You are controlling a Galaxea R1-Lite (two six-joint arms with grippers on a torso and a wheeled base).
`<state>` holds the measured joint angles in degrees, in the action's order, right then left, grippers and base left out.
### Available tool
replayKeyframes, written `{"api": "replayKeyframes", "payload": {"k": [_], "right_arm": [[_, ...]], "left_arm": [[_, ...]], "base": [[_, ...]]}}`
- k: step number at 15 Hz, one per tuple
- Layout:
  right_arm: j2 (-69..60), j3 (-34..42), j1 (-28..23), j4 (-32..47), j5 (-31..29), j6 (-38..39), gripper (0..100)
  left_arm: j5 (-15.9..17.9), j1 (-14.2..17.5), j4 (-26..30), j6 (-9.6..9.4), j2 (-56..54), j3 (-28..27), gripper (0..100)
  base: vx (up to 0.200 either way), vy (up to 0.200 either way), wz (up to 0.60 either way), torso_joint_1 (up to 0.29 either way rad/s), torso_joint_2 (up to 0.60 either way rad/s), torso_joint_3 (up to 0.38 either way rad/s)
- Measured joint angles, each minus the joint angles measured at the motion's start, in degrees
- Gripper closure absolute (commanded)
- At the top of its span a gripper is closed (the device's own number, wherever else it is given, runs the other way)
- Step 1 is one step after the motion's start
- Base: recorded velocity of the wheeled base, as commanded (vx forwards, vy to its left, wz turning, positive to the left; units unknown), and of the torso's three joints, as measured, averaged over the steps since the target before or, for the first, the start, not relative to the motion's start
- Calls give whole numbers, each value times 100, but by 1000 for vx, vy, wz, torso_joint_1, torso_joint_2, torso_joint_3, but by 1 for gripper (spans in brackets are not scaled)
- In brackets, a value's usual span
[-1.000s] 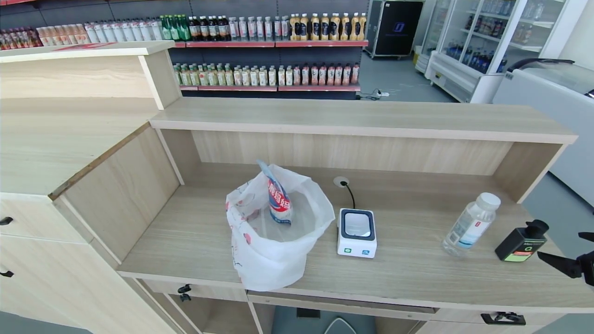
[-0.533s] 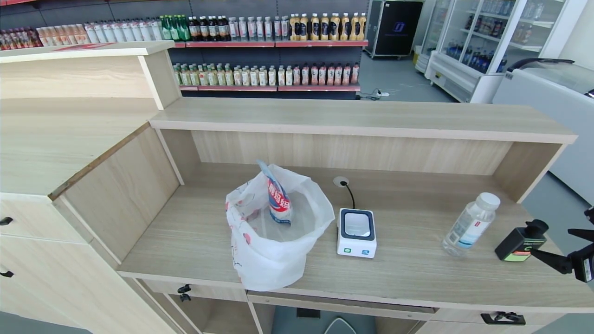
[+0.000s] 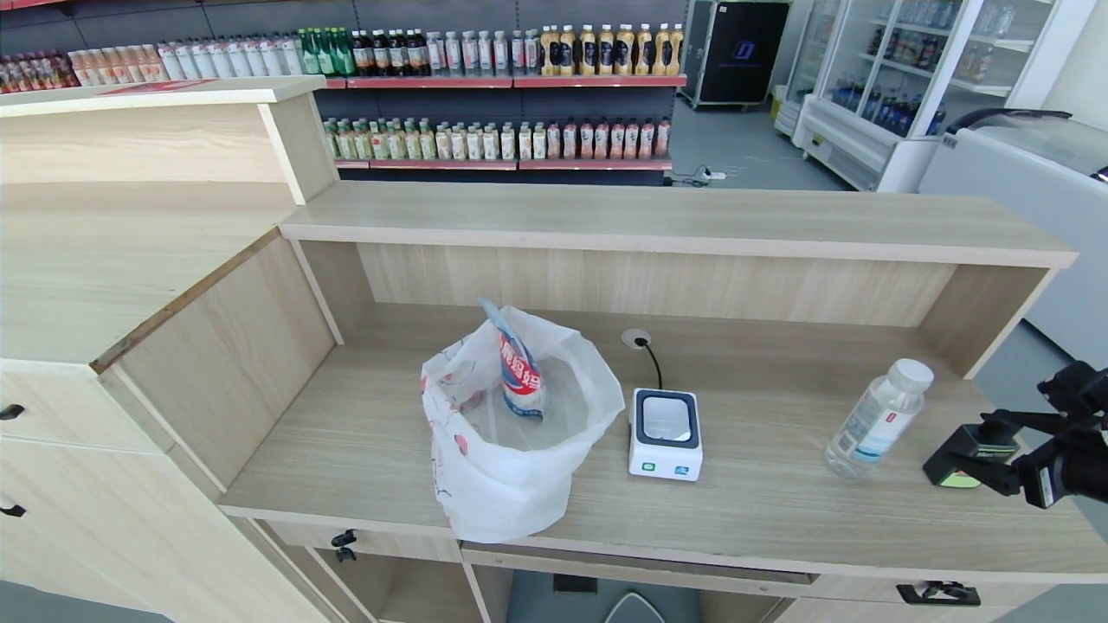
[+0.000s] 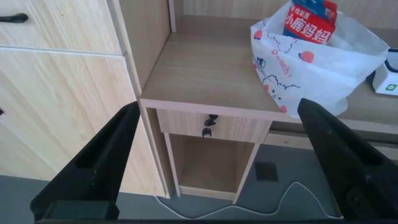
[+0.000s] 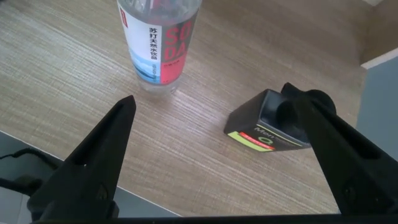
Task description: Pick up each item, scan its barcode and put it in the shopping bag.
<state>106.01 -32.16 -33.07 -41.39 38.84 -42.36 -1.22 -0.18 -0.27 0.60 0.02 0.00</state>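
A white shopping bag (image 3: pixel 511 450) stands open on the counter with a red and blue snack packet (image 3: pixel 519 372) upright inside it. To its right sits the white barcode scanner (image 3: pixel 665 433). Farther right stands a clear water bottle (image 3: pixel 879 418), and beside it lies a small black bottle with a green label (image 3: pixel 948 463). My right gripper (image 3: pixel 974 438) hangs open just over the black bottle (image 5: pixel 267 127), one finger (image 5: pixel 336 155) above its cap; the water bottle (image 5: pixel 158 43) is a little beyond. My left gripper (image 4: pixel 219 104) is open, low beside the counter's left front corner, facing the bag (image 4: pixel 323 62).
The wooden counter (image 3: pixel 762 510) has a raised back shelf (image 3: pixel 675 221) and side walls. A cable runs from the scanner to a hole in the counter (image 3: pixel 636 337). Drawers and an open cubby (image 4: pixel 211 162) lie under the counter's front edge.
My right gripper has moved in from the right edge, down and leftward, so that its open fingers now straddle the black bottle. Nothing else has moved.
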Motion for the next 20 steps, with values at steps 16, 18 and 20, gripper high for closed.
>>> {"api": "replayKeyframes", "payload": {"k": [16,18,20], "right_arm": [[523,-185,383,-657,297,158,0],[601,-234,439,-684,297,174,0],[669,-276,507,-684,297,180,0]], "left_arm": [[2,2,0,0,0,0,0],[0,0,0,0,0,0,0],[2,0,2,-2,0,0,0]], "base": [[0,0,0,0,0,0],[0,0,0,0,0,0],[0,0,0,0,0,0]]}}
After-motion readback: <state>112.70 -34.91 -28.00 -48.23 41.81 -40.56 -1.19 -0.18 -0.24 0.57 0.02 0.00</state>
